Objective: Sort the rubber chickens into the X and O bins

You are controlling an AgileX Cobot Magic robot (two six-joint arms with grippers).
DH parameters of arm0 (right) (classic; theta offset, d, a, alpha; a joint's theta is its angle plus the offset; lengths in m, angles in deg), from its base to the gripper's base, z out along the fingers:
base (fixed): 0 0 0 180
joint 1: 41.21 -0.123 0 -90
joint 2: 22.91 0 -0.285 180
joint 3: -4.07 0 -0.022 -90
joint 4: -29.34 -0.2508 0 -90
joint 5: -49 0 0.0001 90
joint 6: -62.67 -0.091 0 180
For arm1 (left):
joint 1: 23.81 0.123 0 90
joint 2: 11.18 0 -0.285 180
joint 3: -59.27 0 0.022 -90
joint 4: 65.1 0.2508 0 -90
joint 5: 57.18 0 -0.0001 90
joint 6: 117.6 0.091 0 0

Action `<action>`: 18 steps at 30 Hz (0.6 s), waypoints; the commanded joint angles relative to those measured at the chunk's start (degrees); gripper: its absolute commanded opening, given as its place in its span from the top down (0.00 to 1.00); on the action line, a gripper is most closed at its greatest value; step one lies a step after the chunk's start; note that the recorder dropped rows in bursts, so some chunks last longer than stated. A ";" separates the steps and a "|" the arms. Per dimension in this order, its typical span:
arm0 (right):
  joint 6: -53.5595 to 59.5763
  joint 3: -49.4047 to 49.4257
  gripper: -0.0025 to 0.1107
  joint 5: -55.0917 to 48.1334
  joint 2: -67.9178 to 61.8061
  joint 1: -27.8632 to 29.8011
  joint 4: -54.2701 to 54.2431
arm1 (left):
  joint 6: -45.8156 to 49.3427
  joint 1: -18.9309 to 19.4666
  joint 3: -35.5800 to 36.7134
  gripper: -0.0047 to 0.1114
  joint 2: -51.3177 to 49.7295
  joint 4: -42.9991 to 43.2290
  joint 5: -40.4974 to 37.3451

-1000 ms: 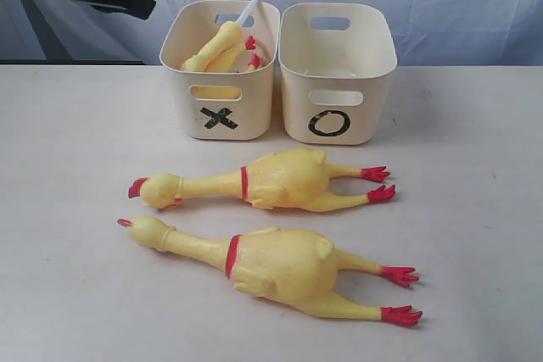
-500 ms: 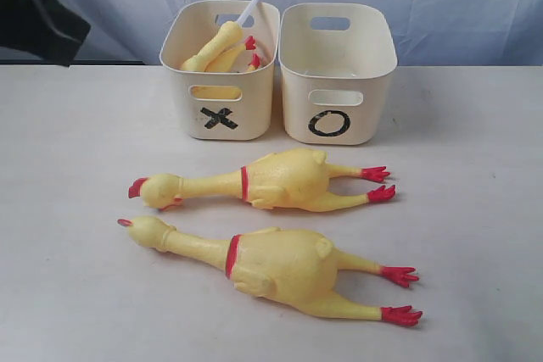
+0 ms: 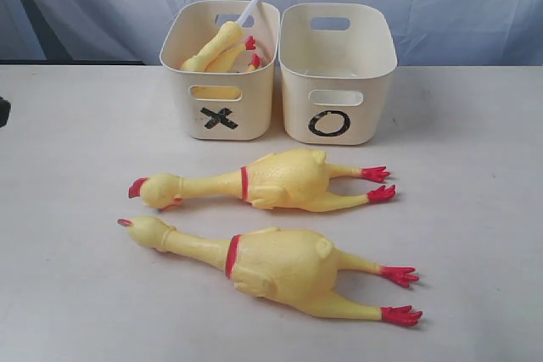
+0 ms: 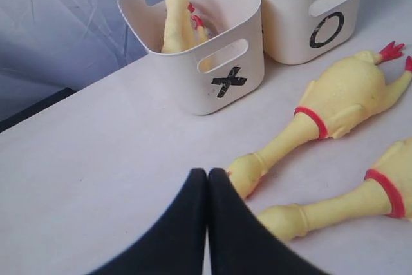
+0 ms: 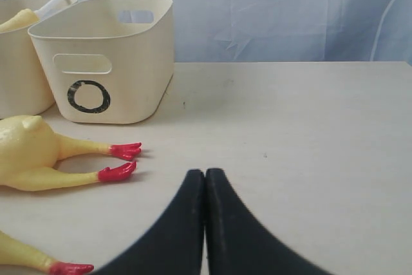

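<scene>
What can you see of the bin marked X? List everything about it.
The X bin is a cream tub that looks like plastic, with rounded corners, a slot handle cut in the front and back walls, and a black X under the front slot. It stands upright on the pale table, left of the O bin in the exterior view. Their rims are very close, but contact is unclear. Inside lean smaller rubber chickens, and a white stick pokes above its rim.
</scene>
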 commanded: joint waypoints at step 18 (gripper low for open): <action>-1.43 0.17 0.98 7.46 0.28 0.20 -3.27 | -0.45 0.10 14.70 0.96 29.46 -0.53 7.19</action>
